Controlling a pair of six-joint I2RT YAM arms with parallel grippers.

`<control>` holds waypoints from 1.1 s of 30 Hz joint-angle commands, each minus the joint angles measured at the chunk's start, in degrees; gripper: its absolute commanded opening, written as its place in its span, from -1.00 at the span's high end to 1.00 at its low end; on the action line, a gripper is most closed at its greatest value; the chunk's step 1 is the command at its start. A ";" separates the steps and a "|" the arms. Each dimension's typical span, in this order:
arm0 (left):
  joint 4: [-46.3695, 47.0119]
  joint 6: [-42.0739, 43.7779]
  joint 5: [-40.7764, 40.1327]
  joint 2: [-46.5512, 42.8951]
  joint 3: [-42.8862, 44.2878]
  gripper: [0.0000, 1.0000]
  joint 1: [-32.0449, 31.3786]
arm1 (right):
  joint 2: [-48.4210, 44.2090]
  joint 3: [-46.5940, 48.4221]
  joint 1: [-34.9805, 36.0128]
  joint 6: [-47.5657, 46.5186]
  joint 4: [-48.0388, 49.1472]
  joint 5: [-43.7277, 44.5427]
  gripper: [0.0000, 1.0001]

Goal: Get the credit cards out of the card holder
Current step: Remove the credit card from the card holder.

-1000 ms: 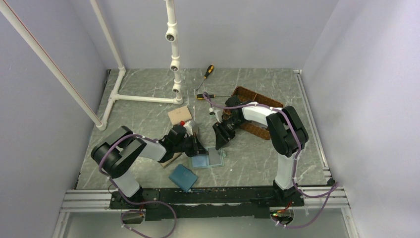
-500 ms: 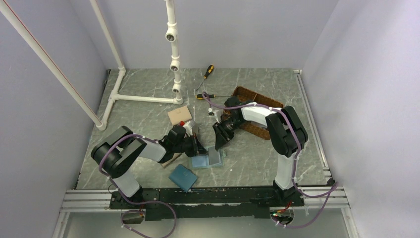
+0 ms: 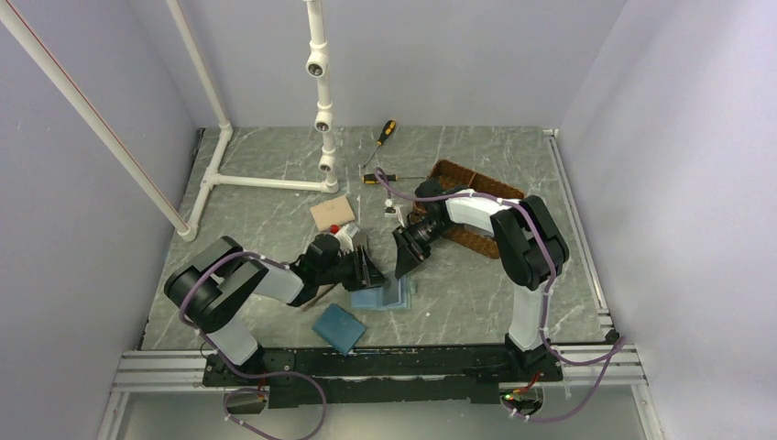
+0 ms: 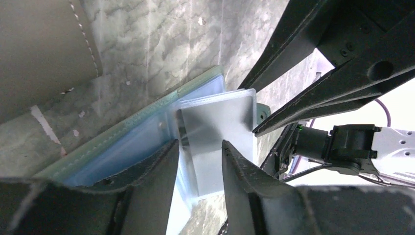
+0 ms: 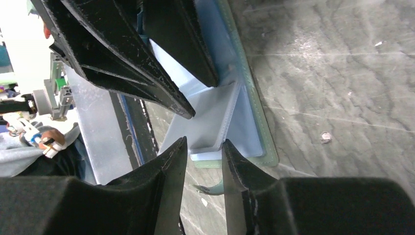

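The card holder (image 3: 383,295) is lying open on the counter (image 3: 458,307), with a pale flap (image 4: 215,122) standing up. The left gripper (image 4: 199,145) and the right gripper (image 5: 204,142), jaws slightly apart, are straddling the flap. Extraction seems to be only beginning; next, one gripper needs to pinch a card edge.

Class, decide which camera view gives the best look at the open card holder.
Left wrist: the card holder appears close up, showing its green stitched edge, blue pockets and raised clear sleeve. Right wrist shows only one end of it. Top external shows it small, partly hidden by the arms.
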 commanded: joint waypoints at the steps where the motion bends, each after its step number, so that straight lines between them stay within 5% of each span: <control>1: -1.54 0.95 -1.16 -0.09 -2.97 0.02 0.63 | 0.38 1.76 0.32 -0.90 -1.30 -5.74 0.29; 5: 0.80 1.03 0.36 -0.06 -3.52 -0.21 0.66 | 0.76 1.63 0.32 -0.43 -1.10 -6.42 0.28; 20: 12.82 0.69 5.50 2.55 -5.32 -0.54 0.74 | 1.84 1.06 0.32 2.73 1.48 -10.27 0.34; 33: 5.86 2.63 2.59 -1.98 -4.81 -0.62 0.79 | 1.95 0.78 0.32 3.89 2.69 -9.61 0.37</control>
